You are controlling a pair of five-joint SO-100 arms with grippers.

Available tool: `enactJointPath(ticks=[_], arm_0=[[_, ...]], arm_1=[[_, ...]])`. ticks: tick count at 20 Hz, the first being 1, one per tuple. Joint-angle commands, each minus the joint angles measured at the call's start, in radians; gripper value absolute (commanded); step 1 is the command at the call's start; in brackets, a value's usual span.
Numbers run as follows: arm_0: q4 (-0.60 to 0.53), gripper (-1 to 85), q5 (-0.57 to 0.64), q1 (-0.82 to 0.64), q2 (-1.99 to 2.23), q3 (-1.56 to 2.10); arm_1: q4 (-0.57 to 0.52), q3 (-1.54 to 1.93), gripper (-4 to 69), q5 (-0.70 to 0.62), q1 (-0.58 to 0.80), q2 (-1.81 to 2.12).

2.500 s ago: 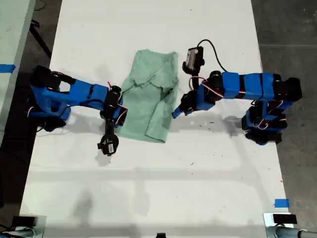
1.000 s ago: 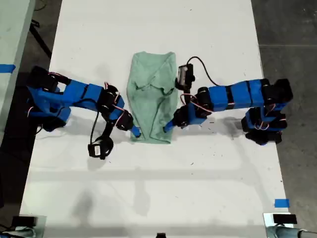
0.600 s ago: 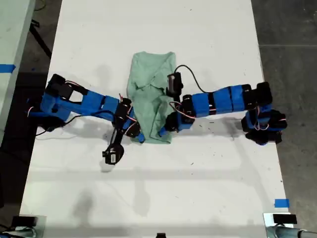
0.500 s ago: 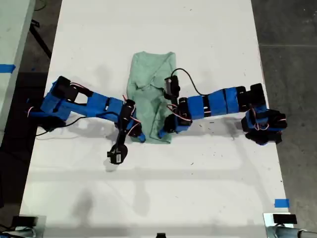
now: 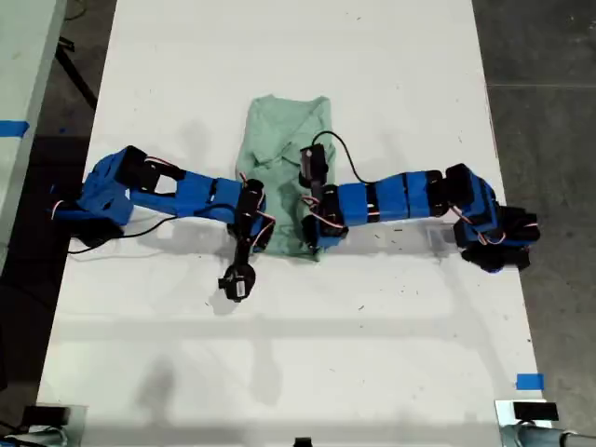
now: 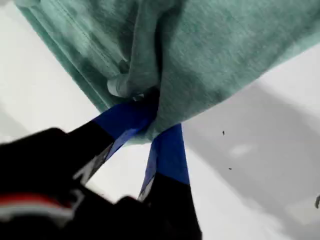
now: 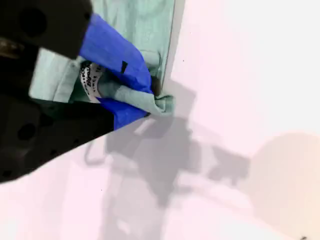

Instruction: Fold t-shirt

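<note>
t-shirt lower hem partly hidden under arms, exterior view

Pale mint-green t-shirt, plain soft fabric, folded into a narrow upright strip – mid-table, lower hem bunched and lifted – wrinkled.

Brightness: the white tabletop was evenly and brightly lit.
Shadows: soft grey ones lay beside both arms in the exterior view.
Blur: the first wrist view was soft.
Colour: the second wrist view was washed-out pinkish.
</note>
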Motion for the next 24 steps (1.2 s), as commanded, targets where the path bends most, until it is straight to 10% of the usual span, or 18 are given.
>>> enactJointPath(ticks=[1,12,24], arm_0=[[0.057,0.0,-0.018,0.054,0.051,0.0],[0.123,-0.1,-0.181,0.288,0.321,-0.015],[0.098,-0.1,0.163,-0.321,0.451,0.009]], arm_1=[[0.064,-0.018,-1.1,0.031,-0.046,0.101],[-0.054,-0.011,-1.1,0.184,-0.212,0.275],[-0.107,0.118,-1.3,-0.176,0.273,0.433]])
